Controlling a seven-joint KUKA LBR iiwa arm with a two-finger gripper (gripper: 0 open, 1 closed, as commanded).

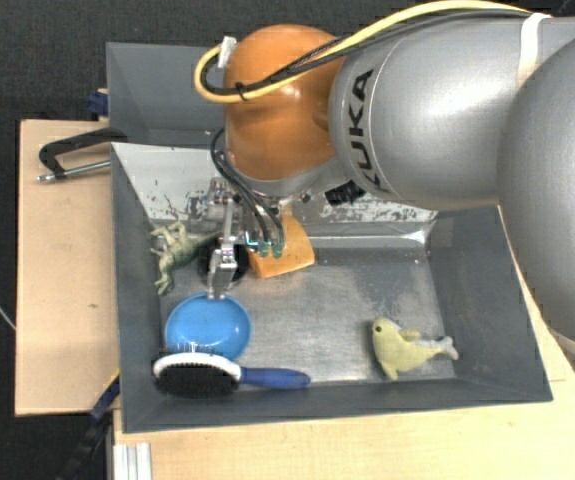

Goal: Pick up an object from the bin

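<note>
Pincer (225,268) hangs at centre left of the frame, low in the bin (367,303). Whether it is spread or pressed together cannot be told. It stands between a green toy (172,249) on its left and an orange block (290,256) on its right, just above a blue dish (207,326). The block is nearest. It appears to be foam: probably light, soft and compressible, not fragile. Recommended hold: across its two straight edges, near the middle.
</note>
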